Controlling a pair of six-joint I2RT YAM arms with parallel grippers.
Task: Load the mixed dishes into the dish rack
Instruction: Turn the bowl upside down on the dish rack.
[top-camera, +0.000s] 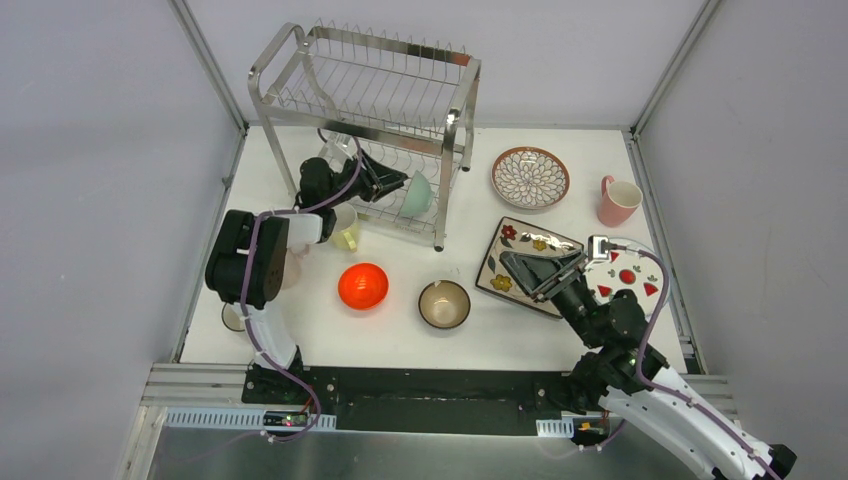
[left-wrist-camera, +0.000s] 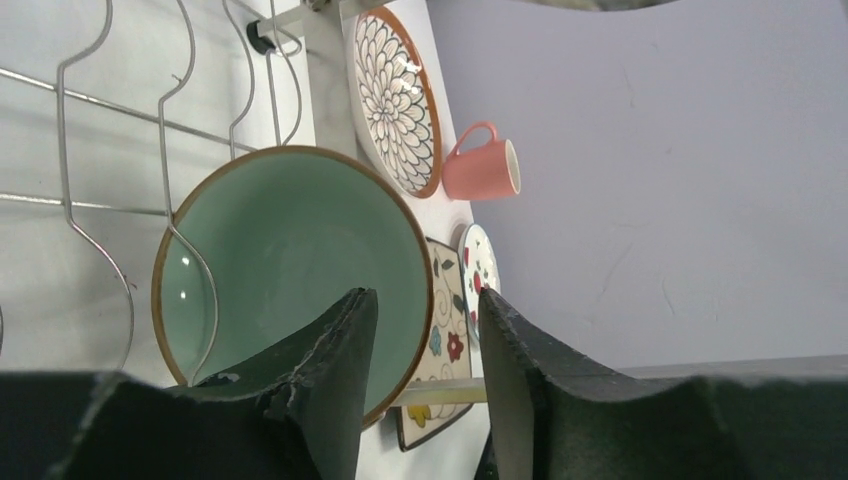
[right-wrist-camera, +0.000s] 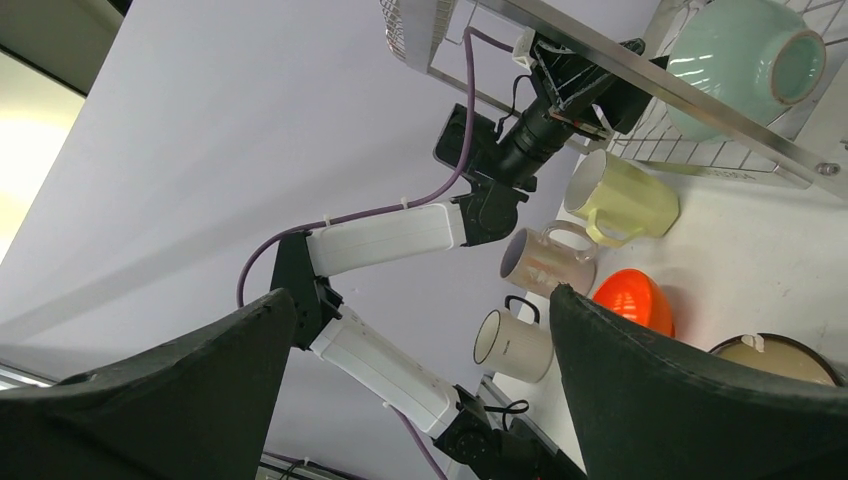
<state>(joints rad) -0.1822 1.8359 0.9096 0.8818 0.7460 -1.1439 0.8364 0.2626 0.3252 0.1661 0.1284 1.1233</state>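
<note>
Fingers of the left gripper (left-wrist-camera: 428, 310) stand apart just short of the rim of the mint bowl (left-wrist-camera: 290, 250) in the dish rack (top-camera: 459, 110); right gripper (top-camera: 540, 262) spread wide over the square floral plate (top-camera: 520, 238).

You have a shiny steel rack (top-camera: 370, 75) at the upper left of the top view, on a white surface (top-camera: 400, 335). The bowl (top-camera: 417, 193) in it is mint green with a brown rim. At the right you see:
- a petal plate (top-camera: 530, 178), white with dark petals and a brown rim
- a pink mug (top-camera: 618, 201)
- a cream square plate (top-camera: 515, 250) with red and yellow flowers
- a white plate (top-camera: 630, 278) with red marks

Lower centre are a bright orange bowl (top-camera: 363, 285) and a tan bowl (top-camera: 444, 304). A pale yellow-green mug (top-camera: 347, 238) is above them.
</note>
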